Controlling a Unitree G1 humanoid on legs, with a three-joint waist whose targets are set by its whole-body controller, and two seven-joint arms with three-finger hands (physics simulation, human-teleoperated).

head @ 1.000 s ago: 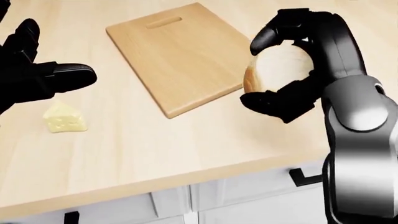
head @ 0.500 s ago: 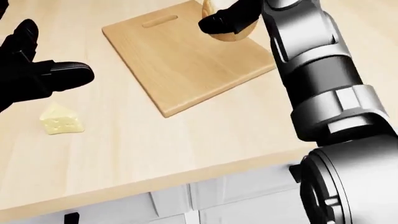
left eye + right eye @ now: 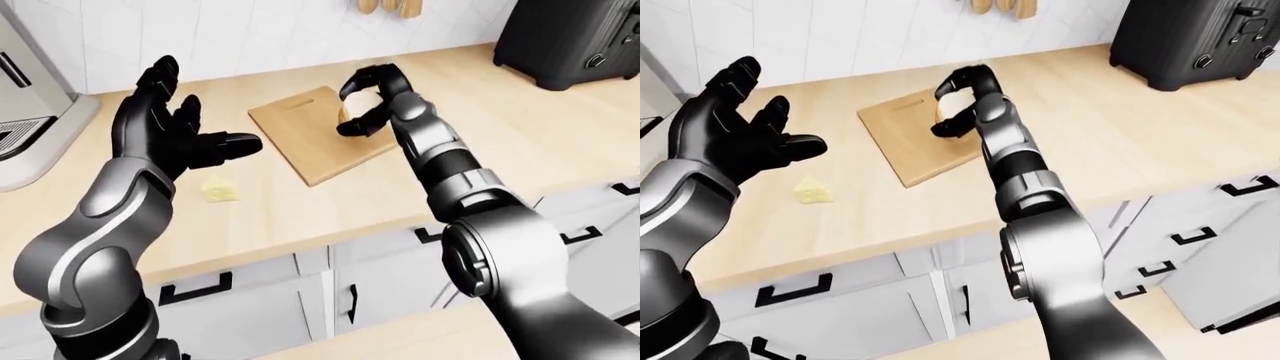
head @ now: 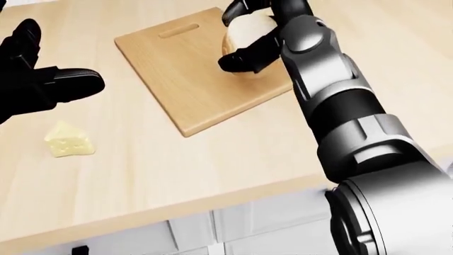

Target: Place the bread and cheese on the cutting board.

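My right hand (image 4: 244, 37) is shut on a pale round bread roll (image 4: 248, 29) and holds it over the right part of the wooden cutting board (image 4: 191, 74); whether the bread touches the board I cannot tell. A yellow cheese wedge (image 4: 68, 140) lies on the counter left of the board. My left hand (image 4: 42, 85) is open and empty, raised above and just past the cheese. In the left-eye view the left hand (image 3: 185, 135) hovers above the cheese (image 3: 220, 190).
The light wood counter (image 4: 212, 159) ends at its near edge over white drawers with black handles (image 3: 190, 289). A black toaster (image 3: 570, 34) stands at the top right, a steel appliance (image 3: 25, 97) at the left. Utensils hang on the tiled wall.
My right hand has carried the bread from right of the board to over it, then lowered it a little. The left hand and cheese have stayed put.
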